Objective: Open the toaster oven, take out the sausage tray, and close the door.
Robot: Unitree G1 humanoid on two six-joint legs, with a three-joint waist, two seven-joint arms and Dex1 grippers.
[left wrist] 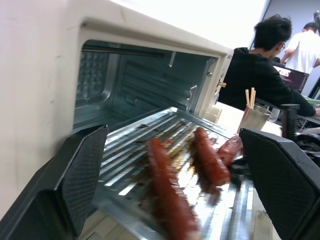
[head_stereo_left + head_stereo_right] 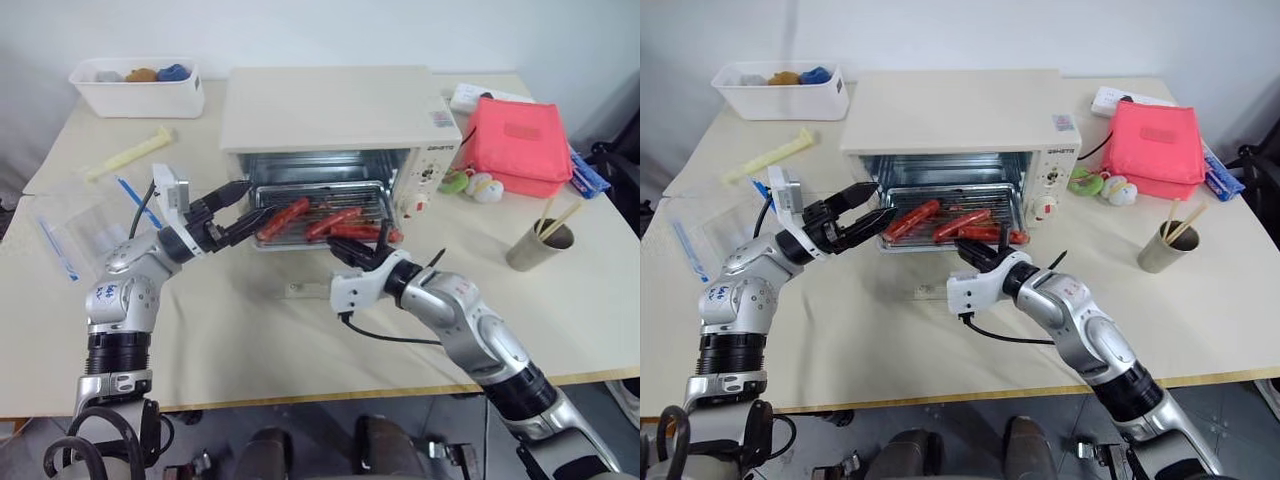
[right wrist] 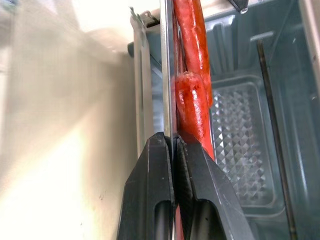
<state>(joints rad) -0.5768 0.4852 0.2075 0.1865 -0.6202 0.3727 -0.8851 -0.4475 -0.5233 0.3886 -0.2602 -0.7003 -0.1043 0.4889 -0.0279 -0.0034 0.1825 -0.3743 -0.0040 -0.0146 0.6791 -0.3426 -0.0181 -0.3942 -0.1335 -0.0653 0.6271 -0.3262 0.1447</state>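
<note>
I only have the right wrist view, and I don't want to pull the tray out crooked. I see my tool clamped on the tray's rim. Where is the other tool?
Observer: The left tool is open at the left end of the sausage tray, with its fingers either side of that end and not closed on it.
Operator: Is the door out of the way?
Observer: Yes. The door is folded down and open in front of the toaster oven.
</note>
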